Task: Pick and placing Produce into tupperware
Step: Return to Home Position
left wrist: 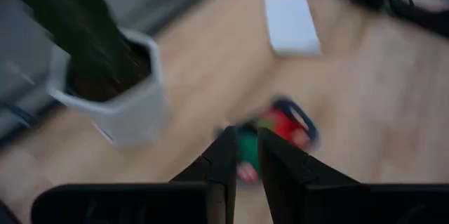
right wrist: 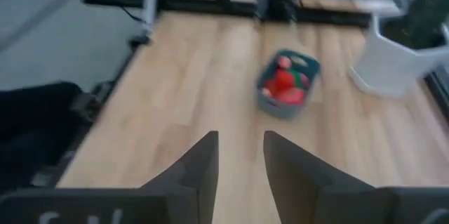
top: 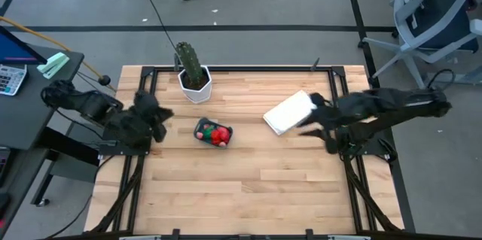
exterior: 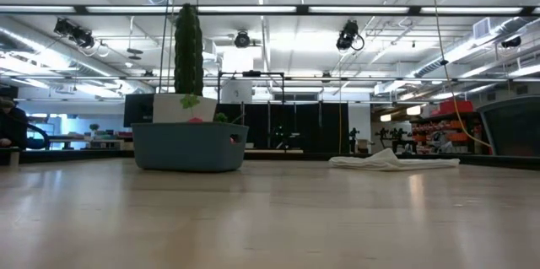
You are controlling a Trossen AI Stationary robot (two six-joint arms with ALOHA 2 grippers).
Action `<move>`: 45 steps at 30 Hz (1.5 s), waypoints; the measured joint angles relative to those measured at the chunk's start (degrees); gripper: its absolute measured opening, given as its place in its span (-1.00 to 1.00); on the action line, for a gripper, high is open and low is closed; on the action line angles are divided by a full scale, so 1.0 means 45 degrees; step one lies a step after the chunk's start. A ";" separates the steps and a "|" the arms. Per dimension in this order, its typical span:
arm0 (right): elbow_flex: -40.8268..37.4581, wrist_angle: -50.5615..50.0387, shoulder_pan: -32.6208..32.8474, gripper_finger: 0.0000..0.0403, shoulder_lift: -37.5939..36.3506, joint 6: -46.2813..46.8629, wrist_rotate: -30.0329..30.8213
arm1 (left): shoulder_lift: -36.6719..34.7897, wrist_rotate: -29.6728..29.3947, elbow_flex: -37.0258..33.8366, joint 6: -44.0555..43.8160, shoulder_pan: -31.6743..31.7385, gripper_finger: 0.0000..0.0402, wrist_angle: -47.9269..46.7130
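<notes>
High view: bin (top: 199, 130) mid-frame holds the produce (top: 219, 135). Left gripper (top: 166, 116) sits just left of it, right gripper (top: 305, 128) farther right. Both are narrowly parted and empty.

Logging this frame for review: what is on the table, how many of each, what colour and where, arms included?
tupperware: one, teal-blue, table middle, left of centre.
produce: several, count unclear, mostly red, some pink and green, inside the tupperware.
cactus: one, green, in a white pot, behind the tupperware.
cloth: one, white, right of the tupperware.
table: one, light wood.
left gripper: dark, open, empty, table's left side.
right gripper: dark, open, empty, table's right side, by the cloth.
</notes>
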 joint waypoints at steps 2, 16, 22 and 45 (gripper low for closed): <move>-0.1327 0.0846 0.0608 -0.40 -0.1372 0.0002 0.0001 | -0.0526 -0.1604 -0.0432 -0.0009 -0.0564 -0.71 0.0249; -0.9809 0.7285 0.1862 -0.39 -0.9241 0.1503 0.1451 | -0.2523 -0.4148 -0.7356 0.3024 -0.3937 -0.66 0.9263; -1.1366 0.8919 0.1857 -0.40 -1.0288 0.1328 0.2873 | -0.2669 0.1410 -0.9216 1.0489 -0.4536 -0.65 1.7669; -1.3188 1.0362 0.1847 -0.39 -1.0619 0.1104 0.5007 | -0.5494 0.6356 -0.9855 1.3568 -0.0865 -0.65 1.7926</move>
